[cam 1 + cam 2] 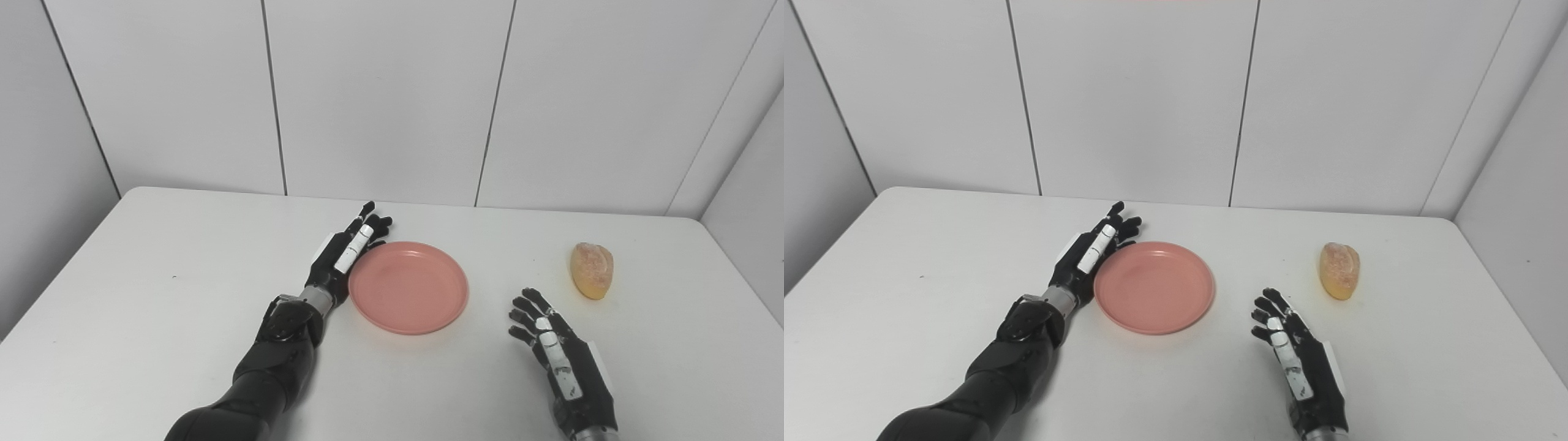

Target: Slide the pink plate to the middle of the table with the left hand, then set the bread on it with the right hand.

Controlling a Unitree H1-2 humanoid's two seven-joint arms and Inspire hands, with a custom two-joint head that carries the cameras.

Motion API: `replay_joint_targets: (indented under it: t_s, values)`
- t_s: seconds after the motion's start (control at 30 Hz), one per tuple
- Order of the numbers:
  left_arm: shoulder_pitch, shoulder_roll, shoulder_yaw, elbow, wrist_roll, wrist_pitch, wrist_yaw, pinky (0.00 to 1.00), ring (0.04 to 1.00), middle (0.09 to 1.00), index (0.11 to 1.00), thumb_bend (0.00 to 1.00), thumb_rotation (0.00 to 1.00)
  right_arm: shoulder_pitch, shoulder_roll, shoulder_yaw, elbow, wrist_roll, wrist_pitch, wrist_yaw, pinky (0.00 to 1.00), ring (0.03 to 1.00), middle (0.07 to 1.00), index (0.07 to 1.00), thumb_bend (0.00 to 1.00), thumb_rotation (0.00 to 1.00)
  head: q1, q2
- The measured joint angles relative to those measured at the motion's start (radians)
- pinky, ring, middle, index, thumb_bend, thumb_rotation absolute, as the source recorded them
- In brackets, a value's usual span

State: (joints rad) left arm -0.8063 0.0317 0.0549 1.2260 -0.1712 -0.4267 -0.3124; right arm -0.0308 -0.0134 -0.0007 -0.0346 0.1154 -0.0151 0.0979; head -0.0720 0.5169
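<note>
Left hand: fingers straight and together, edge-on against the plate's left rim, holding nothing.
Plate: pink, flat on the table, right of the left fingers, about mid-table.
Right hand: fingers spread and slightly curled, empty, resting near the front edge.
Bread: just beyond and right of the right fingertips, apart from them, well right of the plate.
Risk, push: any further shove would likely carry the plate past centre.
Risk, grasp: the rounded bread may roll away if the fingers nudge it before closing.
Table: smooth white, probably low friction.
Room: pale panelled walls close behind and on both sides.
</note>
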Motion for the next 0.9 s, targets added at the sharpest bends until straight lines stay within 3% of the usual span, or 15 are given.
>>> replay_joint_targets:
  t_s: [0.33,0.43,0.5,0.67,0.73,0.9]
  values:
    - [0.001,0.010,0.005,-0.002,-0.001,0.004,-0.015,0.90,0.910,0.869,0.980,0.86,0.77,-0.004,0.016,0.004,0.003,-0.059,0.000,-0.045,0.83,0.849,0.857,0.875,0.64,0.85,-0.038,0.002]
    - [0.001,0.017,0.012,0.002,-0.003,0.004,-0.023,0.90,0.905,0.865,0.977,0.90,0.75,-0.007,0.020,0.003,0.006,-0.078,-0.002,-0.063,0.81,0.850,0.879,0.891,0.78,0.95,-0.051,-0.006]
    - [0.000,0.019,0.014,0.005,-0.003,0.004,-0.027,0.90,0.903,0.866,0.978,0.90,0.75,-0.008,0.023,-0.001,0.006,-0.078,-0.014,-0.071,0.80,0.846,0.881,0.894,0.81,0.96,-0.061,-0.009]
    - [-0.002,0.023,0.015,0.016,-0.003,-0.001,-0.039,0.89,0.902,0.879,0.981,0.87,0.76,-0.008,0.024,-0.005,-0.001,-0.128,-0.048,-0.107,0.74,0.815,0.862,0.900,0.76,0.91,-0.097,-0.021]
    - [-0.004,0.026,0.015,0.020,-0.003,-0.002,-0.047,0.90,0.910,0.888,0.986,0.87,0.76,-0.009,0.024,-0.004,-0.021,-0.190,-0.047,-0.135,0.71,0.786,0.848,0.903,0.75,0.91,-0.146,-0.032]
    - [-0.009,0.034,0.022,0.033,-0.005,-0.002,-0.067,0.90,0.906,0.886,0.984,0.88,0.77,-0.062,0.023,-0.004,-0.106,-0.338,0.006,-0.188,0.69,0.779,0.845,0.915,0.76,0.86,-0.195,-0.044]
